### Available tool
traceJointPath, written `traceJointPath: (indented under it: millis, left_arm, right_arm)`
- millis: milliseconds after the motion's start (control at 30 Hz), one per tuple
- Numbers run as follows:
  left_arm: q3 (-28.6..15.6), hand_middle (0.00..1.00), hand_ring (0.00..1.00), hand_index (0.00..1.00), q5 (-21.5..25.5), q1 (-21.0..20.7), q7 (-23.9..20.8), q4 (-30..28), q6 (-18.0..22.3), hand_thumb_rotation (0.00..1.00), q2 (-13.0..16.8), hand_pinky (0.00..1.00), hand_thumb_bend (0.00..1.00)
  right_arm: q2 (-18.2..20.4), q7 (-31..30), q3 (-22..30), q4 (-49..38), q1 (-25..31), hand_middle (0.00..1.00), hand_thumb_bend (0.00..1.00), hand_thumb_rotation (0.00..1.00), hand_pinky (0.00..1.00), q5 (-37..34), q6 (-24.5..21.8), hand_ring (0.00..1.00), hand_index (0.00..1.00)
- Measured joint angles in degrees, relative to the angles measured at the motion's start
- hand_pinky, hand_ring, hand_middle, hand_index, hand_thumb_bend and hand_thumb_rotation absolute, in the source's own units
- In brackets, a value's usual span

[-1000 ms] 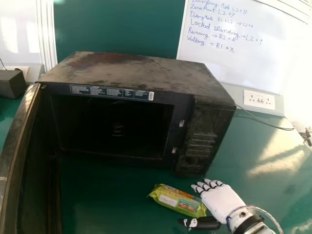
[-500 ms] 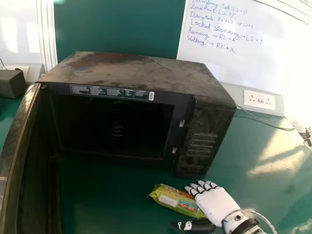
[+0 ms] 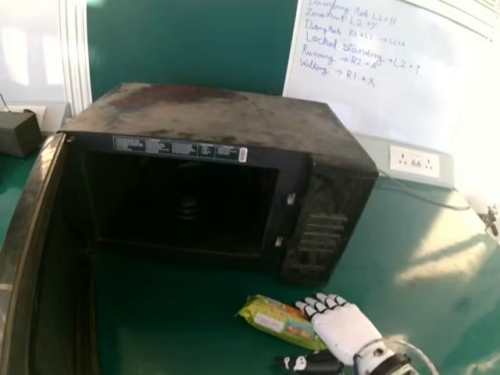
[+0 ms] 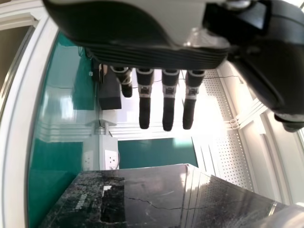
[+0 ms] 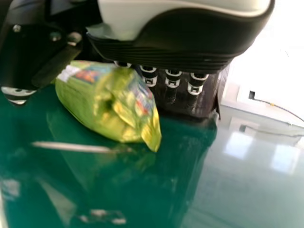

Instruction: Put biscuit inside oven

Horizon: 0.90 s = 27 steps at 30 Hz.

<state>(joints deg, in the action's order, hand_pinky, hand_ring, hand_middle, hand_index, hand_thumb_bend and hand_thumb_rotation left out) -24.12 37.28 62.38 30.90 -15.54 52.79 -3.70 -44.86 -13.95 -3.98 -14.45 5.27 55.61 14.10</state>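
Both left robot hand (image 4: 156, 54) and right robot hand (image 3: 344, 328) gape wide (biscuit packet (image 3: 273, 319) beside the latter).

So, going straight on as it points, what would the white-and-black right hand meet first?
The right hand would likely meet the dusty black microwave; depth is unclear, and the green biscuit packet may come first.

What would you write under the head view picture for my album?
Robot's right hand beside a biscuit packet, near an open oven.

Oven door (image 3: 48, 258) cut off at head view's left; biscuit packet (image 3: 280, 322) part-hidden
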Motion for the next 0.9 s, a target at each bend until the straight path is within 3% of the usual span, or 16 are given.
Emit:
traceJointPath:
  millis: [333, 500, 700, 767, 800, 900]
  left_arm:
    - [0.1, 0.82, 0.80, 0.81, 0.1, -0.1, 1.9, 0.0, 0.1, 0.70, 0.0, 0.90, 0.94]
    - [0.1, 0.81, 0.79, 0.81, 0.0, -0.1, 2.4, 0.0, 0.2, 0.75, 0.0, 0.86, 0.95]
    - [0.4, 0.81, 0.79, 0.81, -0.1, 0.4, 2.5, -0.8, 0.1, 0.73, -0.3, 0.86, 0.91]
    - [0.5, 0.82, 0.79, 0.82, -0.1, 0.7, 2.5, -1.2, 0.1, 0.73, -0.3, 0.87, 0.90]
    - [0.5, 0.82, 0.80, 0.82, -0.1, 1.0, 2.5, -1.4, 0.1, 0.73, -0.3, 0.87, 0.89]
    - [0.9, 0.82, 0.80, 0.82, -0.2, 2.0, 1.8, -2.8, -0.7, 0.73, -0.6, 0.87, 0.89]
  right_arm:
    - [2.1, 7.0, -5.5, 9.0, -7.1, 1.00, 1.00, 0.87, 0.94, 3.3, -1.1, 1.00, 1.00]
    - [2.6, 11.8, -7.6, 12.6, -8.8, 1.00, 1.00, 0.87, 0.93, 4.2, -1.2, 1.00, 1.00]
    - [3.7, 17.8, -10.0, 17.8, -10.8, 1.00, 1.00, 0.85, 0.94, 4.8, -1.2, 1.00, 1.00]
    - [3.9, 18.9, -10.7, 19.1, -11.5, 1.00, 0.97, 0.81, 0.94, 5.3, -1.4, 1.00, 1.00]
    - [3.9, 19.3, -11.0, 19.6, -11.7, 1.00, 0.91, 0.77, 0.93, 5.4, -1.5, 1.00, 1.00]
    - [3.9, 20.0, -11.6, 20.4, -12.3, 0.95, 0.85, 0.55, 0.84, 5.4, -1.7, 0.93, 0.95]
